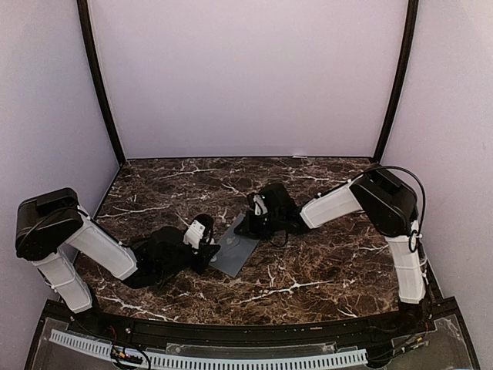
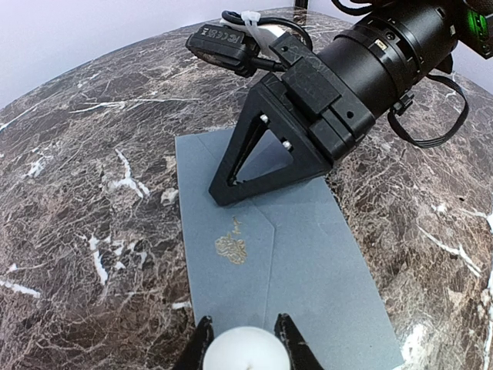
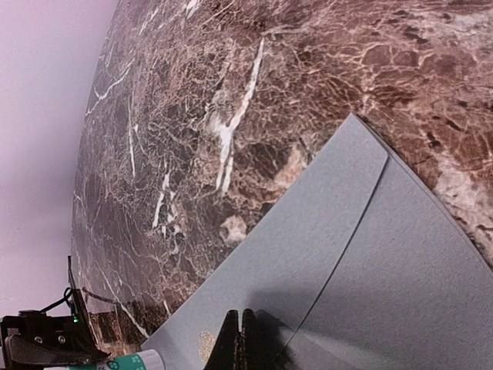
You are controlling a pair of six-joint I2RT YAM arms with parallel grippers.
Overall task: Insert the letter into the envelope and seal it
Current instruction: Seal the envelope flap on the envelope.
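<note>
**A:** The envelope (image 1: 235,250) is spotted flat on the marble table (image 1: 323,270), near the middle of the overhead view, with its pointed flap folded down.

**B:** And the letter, where is it placed?

**A:** No cream sheet is seen in any view. It is judged to be inside already, though that cannot be confirmed from here.

**B:** How is the right gripper (image 2: 223,193) set?

**A:** It is seen reaching in from one o'clock in the left wrist view. Its jaws are closed tight with nothing between them, and the tips are pressed down on the flap.

**B:** And the left gripper (image 2: 243,333)?

**A:** It is found at six o'clock in that same view, just over the envelope's near end. It is narrowed around a white stick (image 2: 245,351), round-topped, with a green label shown in the right wrist view. What the stick is cannot be told for certain.

**B:** So what is left?

**A:** Insertion is reckoned done. A gold mark (image 2: 231,248) is noted by the flap's point. Only the sealing is thought to remain, and whether the flap is stuck down cannot be told.
</note>
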